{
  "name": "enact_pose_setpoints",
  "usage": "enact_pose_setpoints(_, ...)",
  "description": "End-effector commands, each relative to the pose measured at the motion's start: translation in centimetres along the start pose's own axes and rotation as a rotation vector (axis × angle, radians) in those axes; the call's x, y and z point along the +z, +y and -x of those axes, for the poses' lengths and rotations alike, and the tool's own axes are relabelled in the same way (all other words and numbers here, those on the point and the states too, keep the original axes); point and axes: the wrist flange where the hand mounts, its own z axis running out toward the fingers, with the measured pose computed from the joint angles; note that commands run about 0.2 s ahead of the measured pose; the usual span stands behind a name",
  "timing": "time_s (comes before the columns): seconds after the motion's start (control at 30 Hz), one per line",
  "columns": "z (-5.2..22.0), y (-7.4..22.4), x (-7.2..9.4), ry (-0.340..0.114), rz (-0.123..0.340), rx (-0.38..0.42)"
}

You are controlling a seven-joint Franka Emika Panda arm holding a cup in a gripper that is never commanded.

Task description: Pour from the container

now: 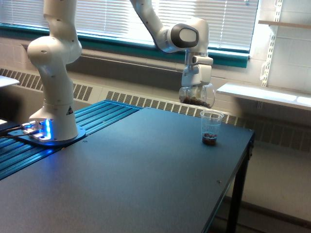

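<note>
While the tool pinches it, the container hangs tipped, mouth toward the exterior view's right.

only the narrow cup stands on the otherwise open table.

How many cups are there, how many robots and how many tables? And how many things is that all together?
Cups: 2, the container in the gripper and the small cup on the table.
Robots: 1.
Tables: 1.
Total: 4.
</note>
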Motion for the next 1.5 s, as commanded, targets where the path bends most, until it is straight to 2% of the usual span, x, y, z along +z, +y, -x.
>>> enact_pose_setpoints(0.03, -0.1, -0.3, -0.3, 0.004, 0.013, -0.016)
enact_pose_setpoints(0.53, -0.5, -1.4, -0.7, -0.006, 0.019, -0.037)
enact_pose_setpoints(1.5, -1.1, -2.0, -1.1, -0.040, 0.081, -0.080)
